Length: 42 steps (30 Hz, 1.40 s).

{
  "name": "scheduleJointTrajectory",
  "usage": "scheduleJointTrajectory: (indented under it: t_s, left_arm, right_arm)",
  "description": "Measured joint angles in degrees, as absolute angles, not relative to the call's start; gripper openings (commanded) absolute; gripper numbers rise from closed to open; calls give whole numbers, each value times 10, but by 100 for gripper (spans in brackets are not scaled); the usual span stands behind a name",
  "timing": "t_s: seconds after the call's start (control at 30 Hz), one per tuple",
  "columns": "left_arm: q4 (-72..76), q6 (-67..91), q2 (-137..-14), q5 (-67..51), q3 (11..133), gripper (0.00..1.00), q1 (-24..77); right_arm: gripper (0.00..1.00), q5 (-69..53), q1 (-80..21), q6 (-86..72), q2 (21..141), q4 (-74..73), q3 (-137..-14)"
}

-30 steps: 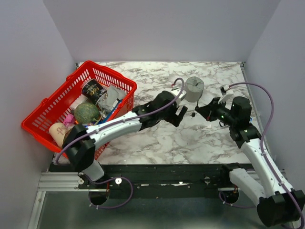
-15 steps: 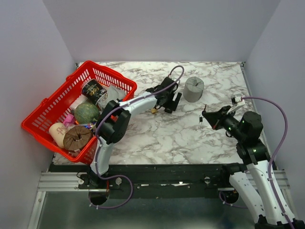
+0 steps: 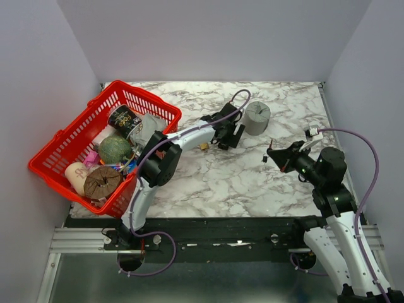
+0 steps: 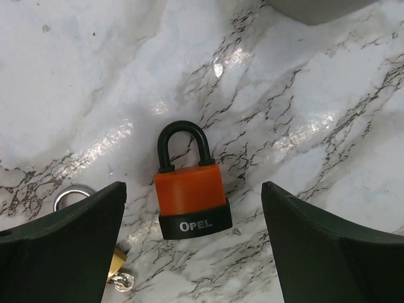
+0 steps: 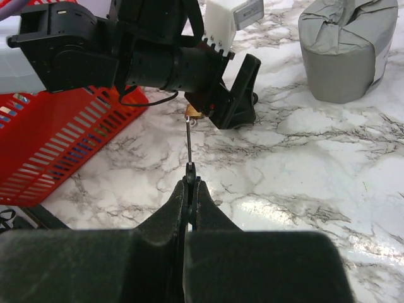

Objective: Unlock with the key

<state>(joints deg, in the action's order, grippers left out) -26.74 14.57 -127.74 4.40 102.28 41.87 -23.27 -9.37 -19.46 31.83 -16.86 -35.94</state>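
Note:
The orange padlock (image 4: 189, 192), with a black base and a closed black shackle, lies flat on the marble. My left gripper (image 4: 192, 189) hangs over it, open, one finger on each side and apart from it. In the top view this gripper (image 3: 229, 134) sits left of the grey cylinder. My right gripper (image 5: 190, 184) is shut on the key (image 5: 189, 151): the black head is pinched between the fingers and the thin blade points toward the left gripper. From above, the key (image 3: 265, 158) shows at the right gripper's (image 3: 273, 155) tip, well right of the padlock.
A brass padlock (image 4: 117, 262) with a silver shackle lies by the left finger, and it shows from above too (image 3: 204, 146). A grey cylinder (image 3: 257, 117) stands behind. A red basket (image 3: 69, 136) full of items fills the left side.
The left arm has come down and its gripper now hovers over the orange padlock. The right arm has moved only a little to the right, still gripping the key.

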Motion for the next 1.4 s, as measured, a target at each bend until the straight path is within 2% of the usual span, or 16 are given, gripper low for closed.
scheduleJointTrajectory:
  t_s: [0.23, 0.33, 0.43, 0.47, 0.53, 0.57, 0.67, 0.87, 0.97, 1.07, 1.27, 1.4]
  left_arm:
    - [-284, 146, -1300, 53, 1030, 74, 418]
    - [-288, 148, -1300, 54, 1030, 61, 418]
    - [-288, 150, -1300, 53, 1030, 45, 418]
    - [-288, 151, -1300, 53, 1030, 37, 418]
    - [-288, 155, -1300, 51, 1030, 28, 418]
    - [-288, 158, -1300, 51, 1030, 18, 418]
    - [-282, 165, -1298, 51, 1024, 0, 418]
    - [-261, 219, -1254, 35, 962, 0, 415]
    - [-237, 278, -1181, 12, 882, 0, 414]
    - [-223, 332, -1113, -11, 852, 0, 413]
    - [-117, 432, -997, -71, 793, 0, 406]
    - [-63, 475, -962, -98, 721, 0, 400]
  right_arm:
    - [1, -233, -94, -194, 318, -169, -359]
    - [1, -233, -94, -195, 319, -169, -359]
    - [1, -233, -94, -195, 319, -169, -359]
    - [1, -233, -94, -195, 319, -169, -358]
    - [1, -233, -94, -195, 319, -169, -358]
    - [1, -233, -94, -195, 320, -169, -358]
    - [1, -233, -94, -195, 321, -169, -358]
    - [1, -232, -94, -192, 326, -171, -358]
    - [1, -232, -94, -186, 326, -182, -362]
    - [1, -234, -94, -181, 330, -196, -372]
    - [1, -274, -95, -186, 363, -197, -386]
    - [1, -277, -134, -206, 384, -191, -386]
